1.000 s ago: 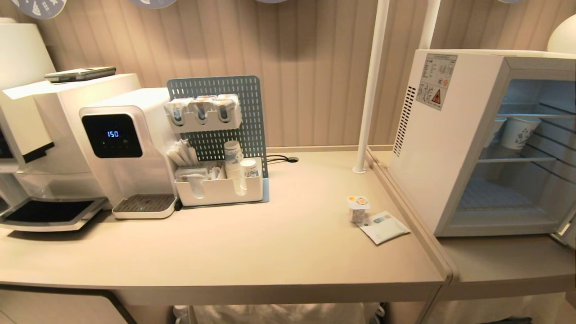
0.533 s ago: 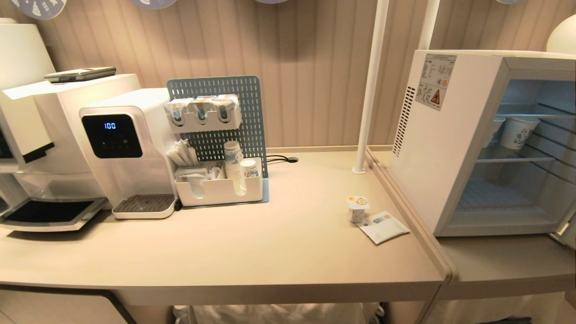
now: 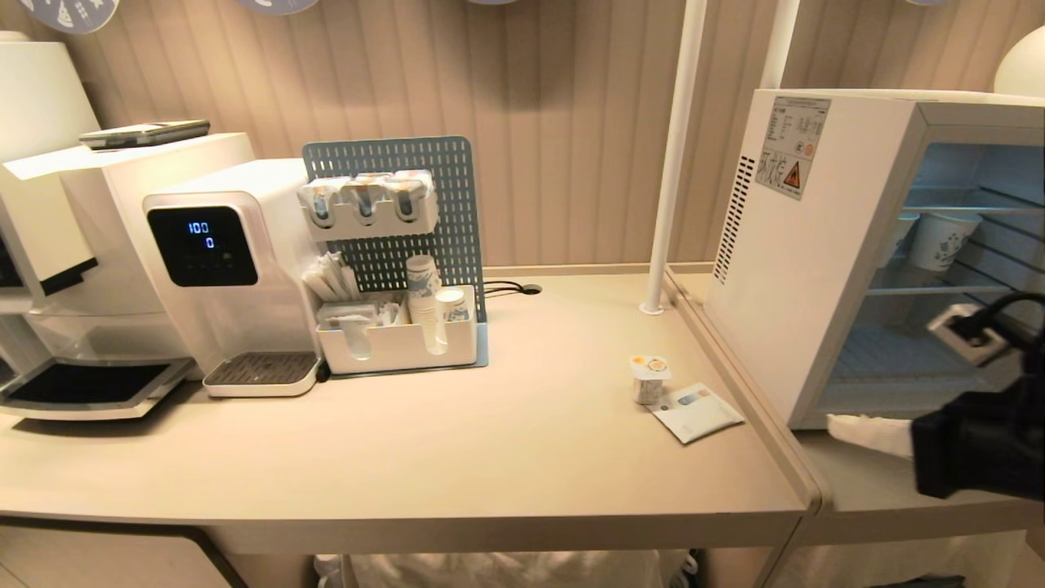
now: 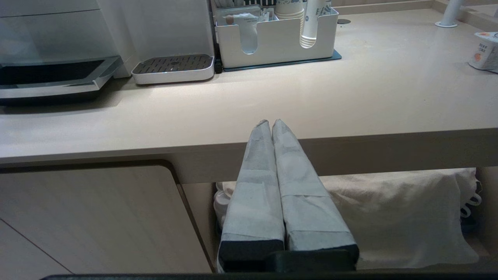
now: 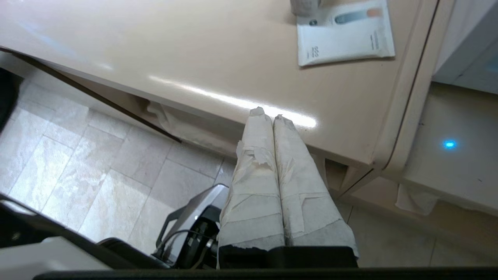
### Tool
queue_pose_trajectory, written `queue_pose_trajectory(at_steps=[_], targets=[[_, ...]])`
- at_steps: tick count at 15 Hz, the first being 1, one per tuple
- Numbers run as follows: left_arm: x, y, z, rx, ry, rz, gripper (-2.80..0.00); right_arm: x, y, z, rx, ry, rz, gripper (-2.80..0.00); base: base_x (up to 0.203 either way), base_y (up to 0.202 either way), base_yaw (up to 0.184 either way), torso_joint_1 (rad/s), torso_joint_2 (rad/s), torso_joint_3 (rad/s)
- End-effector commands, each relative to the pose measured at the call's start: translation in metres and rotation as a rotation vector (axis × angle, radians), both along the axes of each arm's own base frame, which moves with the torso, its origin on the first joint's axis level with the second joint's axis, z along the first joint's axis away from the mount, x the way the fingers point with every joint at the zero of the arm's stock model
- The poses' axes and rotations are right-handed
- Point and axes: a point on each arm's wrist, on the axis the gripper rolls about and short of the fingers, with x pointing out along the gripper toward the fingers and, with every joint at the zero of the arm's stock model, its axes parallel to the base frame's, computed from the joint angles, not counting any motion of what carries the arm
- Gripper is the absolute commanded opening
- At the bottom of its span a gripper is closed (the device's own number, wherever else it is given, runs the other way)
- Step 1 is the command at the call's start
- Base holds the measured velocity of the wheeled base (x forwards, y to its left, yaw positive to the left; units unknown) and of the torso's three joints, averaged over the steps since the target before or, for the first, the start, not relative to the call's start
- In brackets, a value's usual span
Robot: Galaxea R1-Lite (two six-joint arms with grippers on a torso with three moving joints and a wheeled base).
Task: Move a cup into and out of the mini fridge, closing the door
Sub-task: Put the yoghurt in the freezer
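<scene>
Where walls are ribbed, counter point(image 3: 490, 457) beige.

Water dispenser point(image 3: 224, 269), pegboard organiser point(image 3: 396, 269), flat packet point(image 3: 696, 412), perhaps wipes

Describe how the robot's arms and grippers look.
Both the left gripper and right gripper have two long tapering fingers wrapped in pale grey, frayed tape on a black base. In the head view the right arm is a black housing with a looping black cable.
</scene>
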Motion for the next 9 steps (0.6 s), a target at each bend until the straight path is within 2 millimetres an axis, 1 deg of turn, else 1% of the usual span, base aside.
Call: queue_pose_trajectory(at_steps=[1, 3, 5, 6, 7, 8, 9], targets=[[0.000, 0.000, 0.000, -0.003, -0.002, 0.000, -2.80, 0.068, 0.020, -0.077, -0.047, 0.101, 0.007, -2.80, 0.000, 0.000, 0.000, 0.000, 0.00, 0.000], [0.000, 0.000, 0.000, -0.009, -0.001, 0.000, -2.80, 0.098, 0.046, -0.110, -0.123, -0.011, -0.050, -2.80, 0.000, 0.000, 0.000, 0.000, 0.00, 0.000], [0.000, 0.000, 0.000, -0.014, -0.001, 0.000, -2.80, 0.117, 0.074, -0.136, -0.207, -0.121, -0.142, -2.80, 0.000, 0.000, 0.000, 0.000, 0.00, 0.000], [0.000, 0.000, 0.000, -0.018, -0.001, 0.000, -2.80, 0.129, 0.087, -0.142, -0.232, -0.176, -0.189, -2.80, 0.000, 0.000, 0.000, 0.000, 0.00, 0.000], [0.000, 0.000, 0.000, -0.020, -0.001, 0.000, -2.80, 0.140, 0.096, -0.144, -0.239, -0.220, -0.221, -2.80, 0.000, 0.000, 0.000, 0.000, 0.00, 0.000], [0.000, 0.000, 0.000, -0.023, -0.001, 0.001, -2.80, 0.149, 0.101, -0.145, -0.244, -0.242, -0.243, -2.74, 0.000, 0.000, 0.000, 0.000, 0.00, 0.000], [0.000, 0.000, 0.000, -0.024, -0.003, 0.001, -2.80, 0.154, 0.104, -0.148, -0.268, -0.225, -0.258, 0.00, 0.000, 0.000, 0.000, 0.000, 0.00, 0.000]])
